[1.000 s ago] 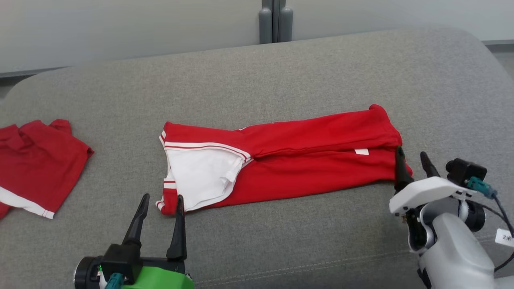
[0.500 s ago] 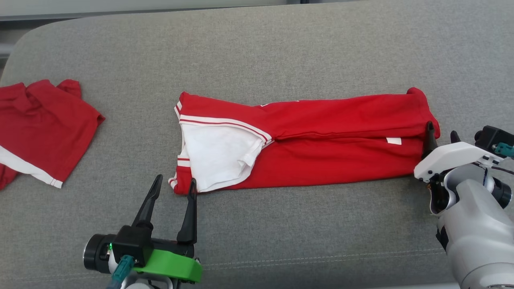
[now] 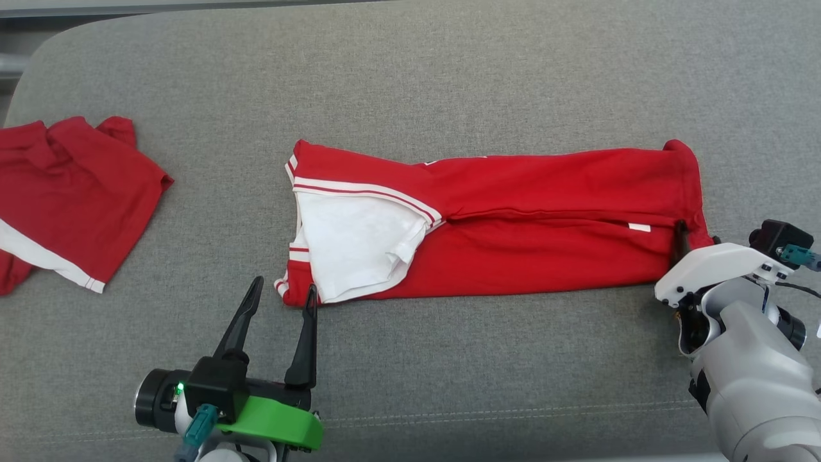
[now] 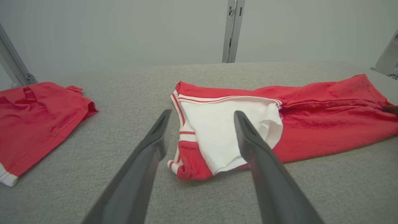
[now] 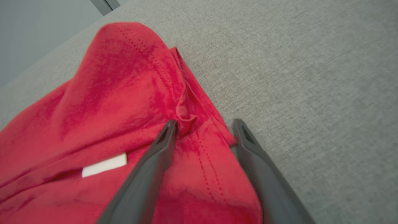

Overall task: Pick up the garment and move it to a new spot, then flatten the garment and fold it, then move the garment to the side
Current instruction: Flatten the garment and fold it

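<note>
The garment (image 3: 513, 212) is red with a white panel at its left end. It lies folded into a long strip across the grey cushion (image 3: 449, 77). My left gripper (image 3: 285, 283) is open just in front of the strip's near left corner, which sits between its fingers in the left wrist view (image 4: 202, 112); whether it touches the garment (image 4: 311, 115) I cannot tell. My right gripper (image 3: 698, 232) is open at the strip's right end. In the right wrist view its fingers (image 5: 205, 123) straddle the stitched hem of the garment (image 5: 124, 93), one fingertip on the cloth and the other at the cloth's edge.
A second red garment (image 3: 70, 192) with a white stripe lies crumpled at the cushion's left edge, also seen in the left wrist view (image 4: 34, 115). Bare grey cushion stretches in front of and behind the strip. A pale wall with a metal post (image 4: 231, 31) stands behind.
The head camera has tilted down, shifting the whole picture. My right gripper has sunk lower onto the garment's right hem. The left gripper has stayed at the near left corner.
</note>
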`<state>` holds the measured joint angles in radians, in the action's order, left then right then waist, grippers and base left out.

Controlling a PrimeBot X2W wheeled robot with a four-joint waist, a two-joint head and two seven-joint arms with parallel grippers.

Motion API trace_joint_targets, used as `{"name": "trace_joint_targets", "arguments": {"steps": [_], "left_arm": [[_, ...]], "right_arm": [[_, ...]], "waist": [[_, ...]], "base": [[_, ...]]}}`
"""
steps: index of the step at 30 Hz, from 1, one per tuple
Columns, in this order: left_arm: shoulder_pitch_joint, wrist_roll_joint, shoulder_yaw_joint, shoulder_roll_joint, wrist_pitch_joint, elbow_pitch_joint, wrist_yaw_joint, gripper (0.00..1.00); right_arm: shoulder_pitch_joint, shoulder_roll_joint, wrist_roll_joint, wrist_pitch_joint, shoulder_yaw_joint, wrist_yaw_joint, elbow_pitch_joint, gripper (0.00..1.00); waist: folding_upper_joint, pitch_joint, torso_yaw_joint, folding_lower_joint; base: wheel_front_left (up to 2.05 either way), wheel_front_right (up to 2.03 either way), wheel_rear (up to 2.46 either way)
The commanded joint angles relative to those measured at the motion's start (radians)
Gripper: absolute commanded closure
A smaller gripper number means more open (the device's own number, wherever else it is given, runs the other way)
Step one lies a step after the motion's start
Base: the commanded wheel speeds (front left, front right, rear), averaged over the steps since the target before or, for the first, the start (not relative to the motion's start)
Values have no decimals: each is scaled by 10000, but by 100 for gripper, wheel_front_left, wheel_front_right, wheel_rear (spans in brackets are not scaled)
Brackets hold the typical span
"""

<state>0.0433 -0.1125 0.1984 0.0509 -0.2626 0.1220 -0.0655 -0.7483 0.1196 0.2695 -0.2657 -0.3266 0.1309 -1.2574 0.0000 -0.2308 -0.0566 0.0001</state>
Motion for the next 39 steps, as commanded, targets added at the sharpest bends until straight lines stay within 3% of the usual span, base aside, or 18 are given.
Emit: {"name": "trace_joint_targets", "arguments": {"steps": [1,19,23,39], "left_arm": [[163,75,-25,1,-25,17,-55,0],[41,114,-188,0,-26,-82,-60,0],[47,86,-179,0,-25,-72,-28,0],[-222,-201,15,1,-25,62,283,0]], "right_arm": [[141,-79,-14,51,52,-5,-165,100],[639,1013,371,9,200,-12,1957,100],[789,1171,148,9,737,-11,2418,100],[1852,-18,1253,8,4259,-8,5681,100]], "waist": [[0,31,1,-1],[0,204,344,-1],[0,235,427,-1],[0,976,183,-1]], "base": [[0,0,0],[0,0,0],[0,0,0],[0,0,0]]}}
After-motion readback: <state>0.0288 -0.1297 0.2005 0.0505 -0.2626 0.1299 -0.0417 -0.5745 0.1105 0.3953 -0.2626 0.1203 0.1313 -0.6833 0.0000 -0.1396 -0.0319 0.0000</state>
